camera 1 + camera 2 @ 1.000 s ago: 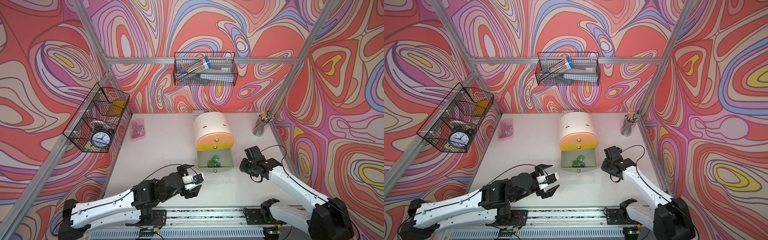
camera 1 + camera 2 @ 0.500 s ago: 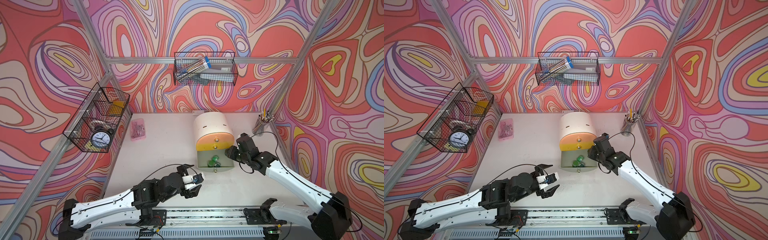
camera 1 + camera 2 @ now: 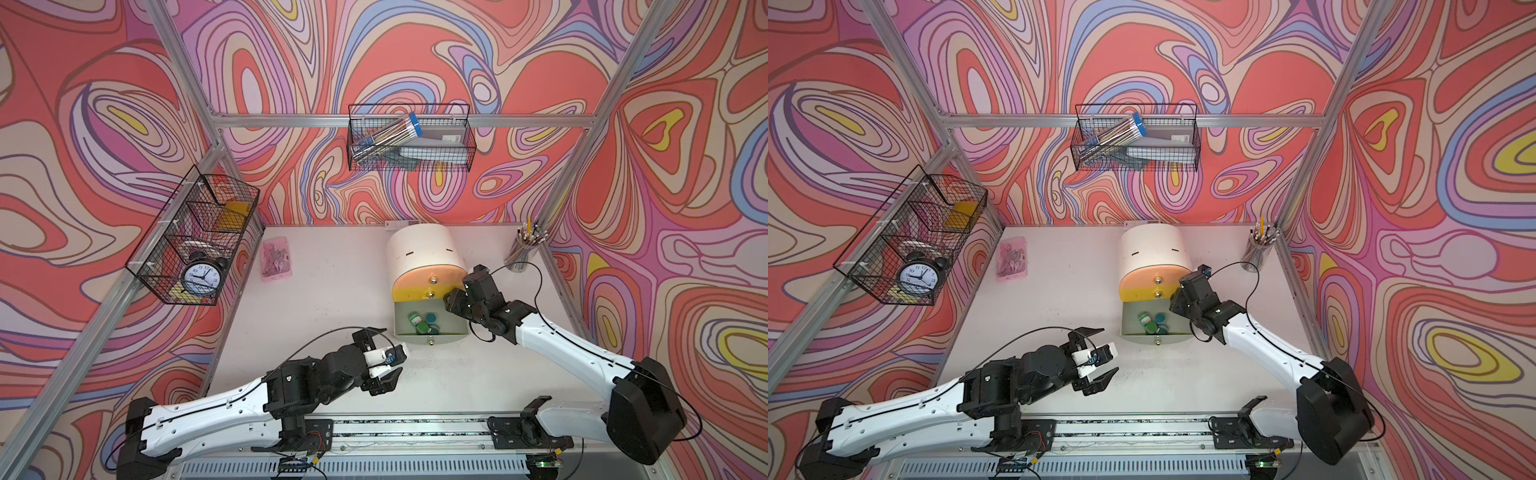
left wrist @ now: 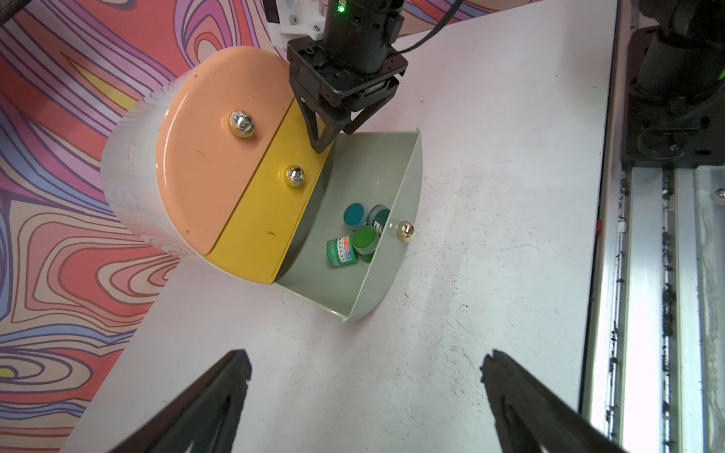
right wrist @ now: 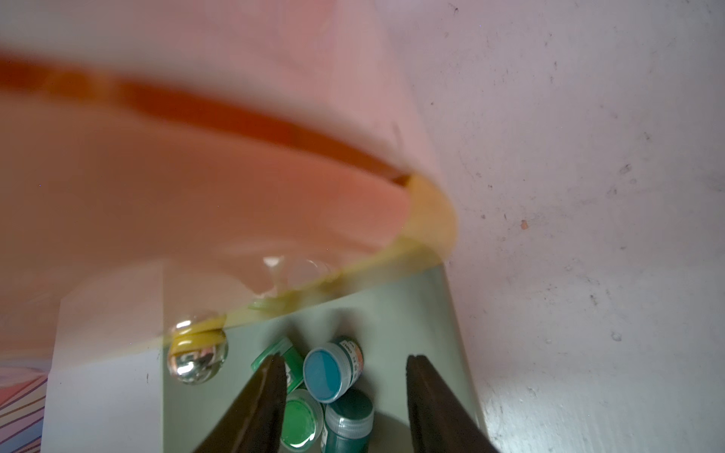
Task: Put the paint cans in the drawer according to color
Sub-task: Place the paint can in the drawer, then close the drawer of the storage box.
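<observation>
1. Nearest, the left gripper (image 3: 386, 357) hovers over the scuffed white table (image 3: 332, 299), its fingers spread wide and holding nothing.
2. Its wrist view shows the cream chest's front: the peach front (image 4: 212, 157) and yellow front (image 4: 266, 219) are shut, each with a gold knob.
3. The grey-green drawer (image 4: 396, 184) stands pulled out. Four paint cans (image 4: 355, 235) lie inside, lids green and teal, one tipped on its side.
4. The right gripper (image 4: 333, 137) hangs at that drawer's rear corner, just beside the yellow front. Its wrist view shows the fingers (image 5: 274, 376) apart and nothing between them.
5. Both wrist views show printed can labels, too small to read; the top views show little beyond the lids.
6. Farther back lie a pink case (image 3: 276, 259) and a cup of pencils (image 3: 521, 255).
7. A side basket (image 3: 162, 214) holds an alarm clock (image 3: 201, 276) with numerals on its dial. A back basket (image 3: 409, 106) holds a blue-capped tube of pencils (image 3: 386, 137). The walls (image 3: 415, 50) swirl red, pink and purple
</observation>
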